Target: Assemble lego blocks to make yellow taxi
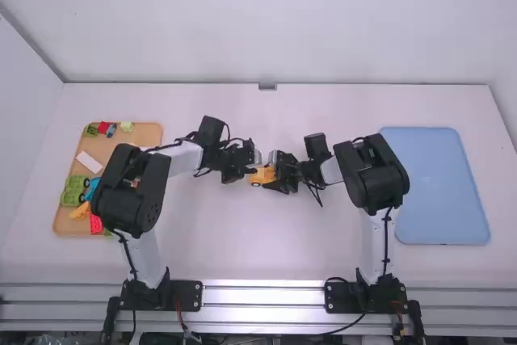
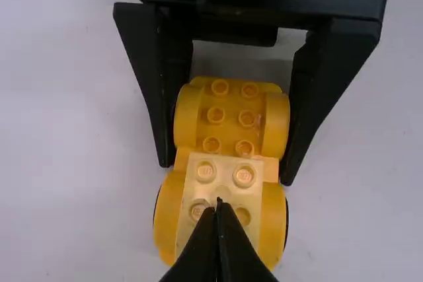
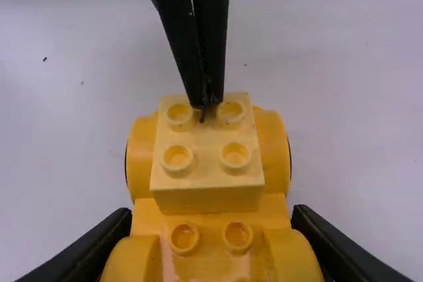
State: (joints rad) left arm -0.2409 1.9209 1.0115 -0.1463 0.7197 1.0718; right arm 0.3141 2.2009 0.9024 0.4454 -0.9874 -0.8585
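The left fingers are pressing flat together with nothing between them, their tips lying at the top of the pale block, between two studs near its outer edge. The right fingers are standing apart by the width of the yellow base, clasping it by both sides at its other end. The base is sitting between the two arms, upright over the worktop, and the block is lying squarely across its outer end. I can't tell whether the studs are fully seated.

The step is looking like pressing the block home. The right fingers should be bracing the base level, low and snug, since its wheels could roll or its outer end could dip under a push. The left tips should be pushing straight down, working over each stud pair in turn; leaning on the outer edge alone risks lifting the inner one, and slanting could be skidding the tips off.

Farther out, the tray is holding more loose blocks beside the left arm, and the blue mat is lying beyond the right arm.
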